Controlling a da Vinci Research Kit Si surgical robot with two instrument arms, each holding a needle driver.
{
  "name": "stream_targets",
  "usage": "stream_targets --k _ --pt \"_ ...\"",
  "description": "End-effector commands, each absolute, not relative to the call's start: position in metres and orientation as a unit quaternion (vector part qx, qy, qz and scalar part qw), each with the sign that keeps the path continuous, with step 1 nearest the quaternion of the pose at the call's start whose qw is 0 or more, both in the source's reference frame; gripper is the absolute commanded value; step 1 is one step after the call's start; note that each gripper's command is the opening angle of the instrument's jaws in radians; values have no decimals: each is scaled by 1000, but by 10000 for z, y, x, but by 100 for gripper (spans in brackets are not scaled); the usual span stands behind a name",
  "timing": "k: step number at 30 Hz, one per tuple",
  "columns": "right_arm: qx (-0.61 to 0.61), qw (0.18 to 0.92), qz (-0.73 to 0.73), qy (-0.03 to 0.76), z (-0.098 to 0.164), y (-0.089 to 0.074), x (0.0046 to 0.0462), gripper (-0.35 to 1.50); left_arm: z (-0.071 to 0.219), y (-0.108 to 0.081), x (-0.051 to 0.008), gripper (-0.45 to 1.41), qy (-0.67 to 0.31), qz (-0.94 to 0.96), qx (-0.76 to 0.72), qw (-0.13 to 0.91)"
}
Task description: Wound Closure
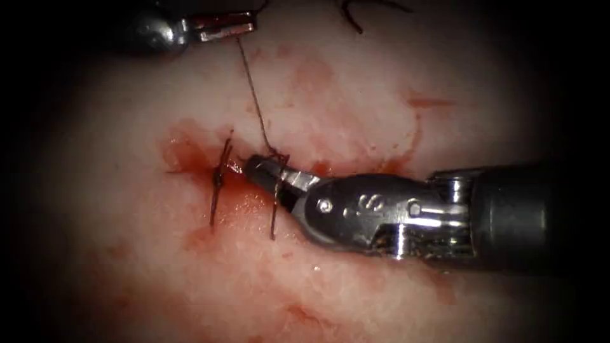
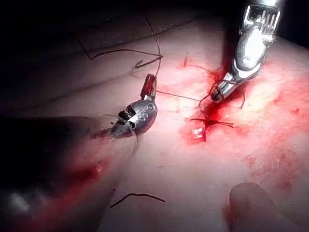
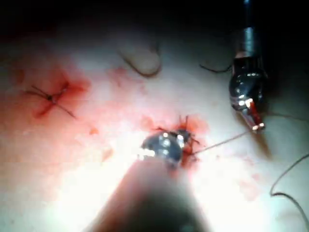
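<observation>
Gripping thread (image 1: pixel 254 95) taut, left end effector (image 1: pixel 244 24); right end effector (image 1: pixel 254 166) clamped at knot by cut (image 1: pixel 219 178)

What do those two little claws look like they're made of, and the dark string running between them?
The left arm's tool and the right arm's tool look like polished metal: silvery with bright glints. The left's jaws are shut on the thread, a thin dark strand, taut; its fibre can't be judged. It runs down to the right tool's tip at the cut in the tissue, which looks soft, pale and wet.
</observation>
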State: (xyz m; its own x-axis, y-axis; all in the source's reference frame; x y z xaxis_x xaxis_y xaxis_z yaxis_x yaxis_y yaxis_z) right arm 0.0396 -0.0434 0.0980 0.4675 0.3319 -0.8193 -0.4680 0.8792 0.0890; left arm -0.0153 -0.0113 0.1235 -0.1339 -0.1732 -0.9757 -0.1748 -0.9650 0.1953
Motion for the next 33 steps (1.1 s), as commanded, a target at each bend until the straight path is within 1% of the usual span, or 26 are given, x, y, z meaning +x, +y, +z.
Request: stream_targets --k 1,10,23,33 --pt "-73 855 231 458 983 -439 402 -35 1243 -108 -160 -45 133 741 -658 1" --pt "-69 857 223 459 973 -462 387 -35 1256 -85 -166 -45 138 744 -654 6" --pt "-52 862 205 461 966 -491 390 -35 1260 -38 -165 -45 141 751 -644 27" --pt "-41 862 193 466 968 -500 389 -35 1274 -11 -176 -45 152 755 -637 30"
